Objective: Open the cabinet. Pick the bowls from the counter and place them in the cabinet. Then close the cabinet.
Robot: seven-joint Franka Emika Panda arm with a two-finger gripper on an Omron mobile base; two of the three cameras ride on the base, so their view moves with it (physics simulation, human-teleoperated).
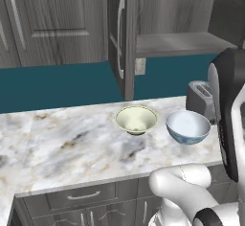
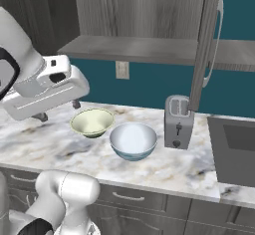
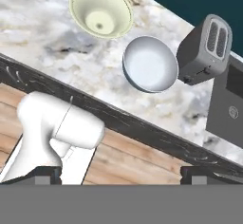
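The cabinet (image 1: 177,43) (image 2: 134,47) stands open, with its doors (image 1: 122,38) (image 2: 206,45) swung out and a bare shelf inside. Both bowls rest side by side on the counter (image 1: 62,143) (image 2: 189,169) (image 3: 38,33). The pale cream-green bowl (image 1: 136,119) (image 2: 92,122) (image 3: 100,12) is on the left. The blue-patterned bowl (image 1: 188,127) (image 2: 133,141) (image 3: 150,64) is on the right. My gripper (image 2: 59,110) (image 3: 121,175) hangs open and holds nothing, above the counter's front edge, left of and nearer than the bowls.
A grey toaster (image 1: 201,96) (image 2: 178,122) (image 3: 205,50) stands just right of the blue-patterned bowl. A dark cooktop (image 2: 234,149) (image 3: 228,104) lies further right. A wall outlet (image 2: 122,69) sits under the shelf. Drawers (image 1: 83,196) run below the counter.
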